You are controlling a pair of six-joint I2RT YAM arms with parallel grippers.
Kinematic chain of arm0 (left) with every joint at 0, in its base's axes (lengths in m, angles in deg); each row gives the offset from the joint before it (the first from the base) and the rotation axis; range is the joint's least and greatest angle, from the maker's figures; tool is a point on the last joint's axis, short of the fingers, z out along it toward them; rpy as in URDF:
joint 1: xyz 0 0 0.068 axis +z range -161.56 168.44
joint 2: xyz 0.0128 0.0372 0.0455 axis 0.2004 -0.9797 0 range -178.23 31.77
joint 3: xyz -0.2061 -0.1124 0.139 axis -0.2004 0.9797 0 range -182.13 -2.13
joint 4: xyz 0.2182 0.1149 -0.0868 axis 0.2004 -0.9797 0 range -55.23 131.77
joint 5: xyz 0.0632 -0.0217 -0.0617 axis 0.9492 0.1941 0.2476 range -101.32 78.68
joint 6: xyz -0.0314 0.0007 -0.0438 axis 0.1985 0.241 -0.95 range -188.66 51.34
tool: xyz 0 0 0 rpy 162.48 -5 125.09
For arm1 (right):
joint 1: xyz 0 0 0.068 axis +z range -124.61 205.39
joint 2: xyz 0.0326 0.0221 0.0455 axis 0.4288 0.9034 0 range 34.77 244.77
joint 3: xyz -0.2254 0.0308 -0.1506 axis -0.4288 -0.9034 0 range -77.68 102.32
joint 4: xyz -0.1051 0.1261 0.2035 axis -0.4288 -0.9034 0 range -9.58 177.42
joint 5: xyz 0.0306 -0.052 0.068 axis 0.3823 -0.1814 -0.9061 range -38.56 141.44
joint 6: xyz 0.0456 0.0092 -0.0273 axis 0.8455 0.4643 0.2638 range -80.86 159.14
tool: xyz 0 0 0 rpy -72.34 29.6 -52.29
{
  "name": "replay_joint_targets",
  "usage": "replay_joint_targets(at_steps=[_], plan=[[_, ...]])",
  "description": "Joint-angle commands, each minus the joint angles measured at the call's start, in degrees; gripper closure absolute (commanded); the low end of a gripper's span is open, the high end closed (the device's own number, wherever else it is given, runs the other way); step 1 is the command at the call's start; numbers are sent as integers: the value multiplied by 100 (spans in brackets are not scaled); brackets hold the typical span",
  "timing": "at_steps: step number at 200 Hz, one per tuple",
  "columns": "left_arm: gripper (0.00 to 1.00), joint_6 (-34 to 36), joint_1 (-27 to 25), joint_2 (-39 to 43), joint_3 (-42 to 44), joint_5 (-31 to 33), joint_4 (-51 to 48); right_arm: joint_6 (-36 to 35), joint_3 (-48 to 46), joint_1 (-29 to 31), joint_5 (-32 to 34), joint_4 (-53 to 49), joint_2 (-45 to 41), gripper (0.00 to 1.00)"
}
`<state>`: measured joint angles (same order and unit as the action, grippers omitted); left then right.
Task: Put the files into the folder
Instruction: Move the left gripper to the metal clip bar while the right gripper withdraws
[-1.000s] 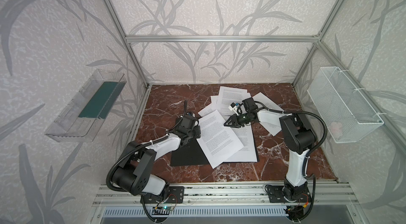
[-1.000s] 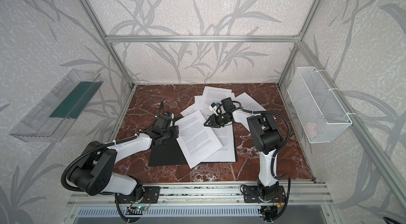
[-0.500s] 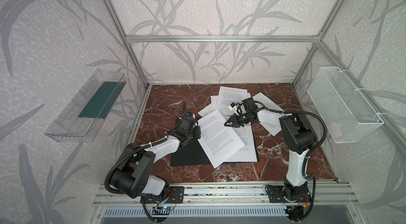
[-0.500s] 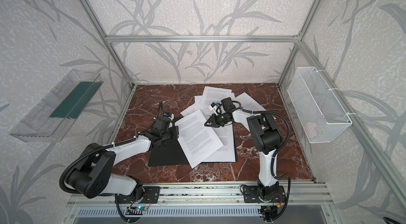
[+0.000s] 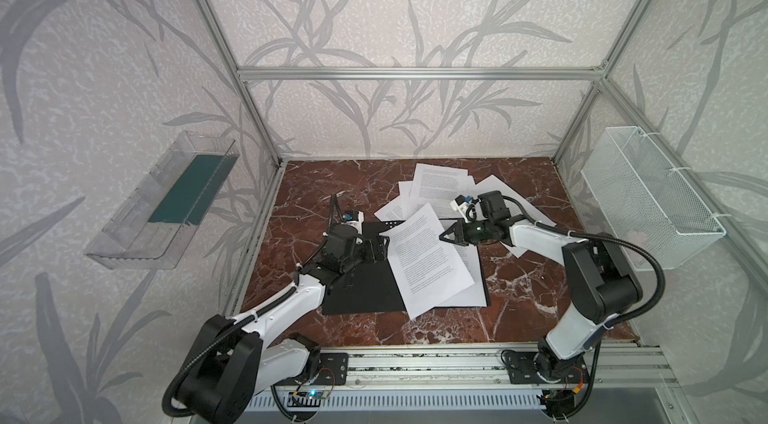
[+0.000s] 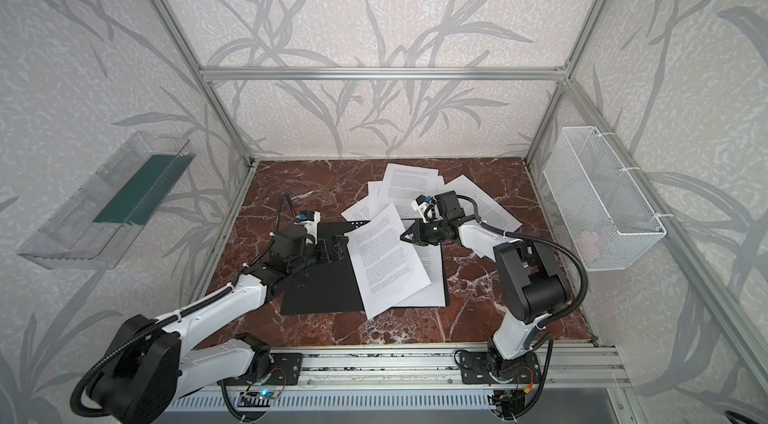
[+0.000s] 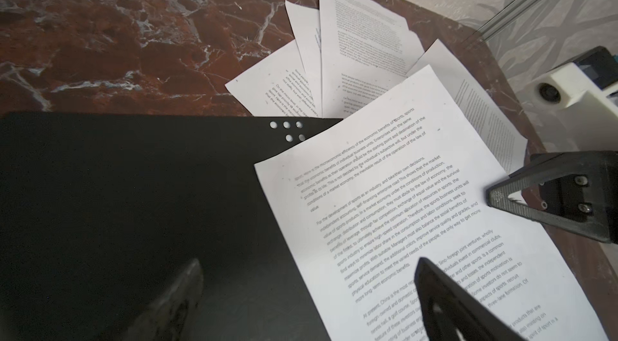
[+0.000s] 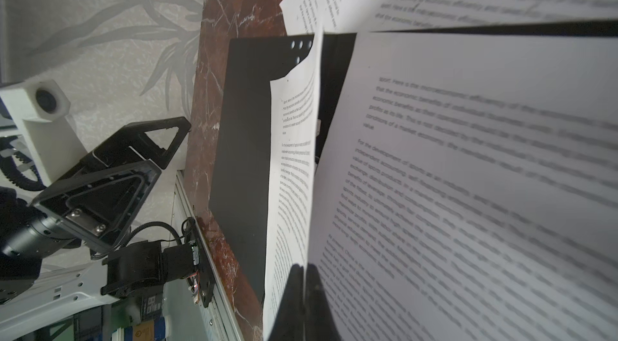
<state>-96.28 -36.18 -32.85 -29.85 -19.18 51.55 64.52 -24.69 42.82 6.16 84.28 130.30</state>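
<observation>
The folder lies open on the marble table, its black inside up. Files lie on its right half, and the top sheet sits askew over the spine. My right gripper is shut on that sheet's far right edge, which is lifted slightly. My left gripper stands open, holding nothing, just above the folder's left half, straddling the sheet's left edge. More files lie fanned out behind the folder.
A clear plastic tray with a green insert hangs on the left wall. A white wire basket hangs on the right wall. Aluminium frame posts stand at the back corners, and a metal rail runs along the table's front edge.
My left gripper has opened beside the top sheet's left edge. My right gripper has closed fully on the sheet's right edge. Both arms have shifted.
</observation>
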Motion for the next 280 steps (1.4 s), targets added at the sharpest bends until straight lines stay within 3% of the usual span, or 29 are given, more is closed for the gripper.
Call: replay_joint_targets(at_steps=[1, 54, 100, 200, 280], plan=[[1, 4, -147, 366, 150, -84, 224, 275, -442, -356, 447, 243, -543, 100], [1, 419, -927, 204, -131, -395, 182, -203, -1085, -697, 1551, -428, -1446, 100], [1, 459, -1030, -54, -229, -481, 166, -341, -1335, -695, 2065, -478, -1773, 100], [1, 494, -1027, -270, -275, -534, 186, -701, -1200, -348, 2161, -609, -1596, 100], [1, 424, -1040, -437, -297, -724, 314, -204, -1487, -249, 2323, -27, -1558, 100]])
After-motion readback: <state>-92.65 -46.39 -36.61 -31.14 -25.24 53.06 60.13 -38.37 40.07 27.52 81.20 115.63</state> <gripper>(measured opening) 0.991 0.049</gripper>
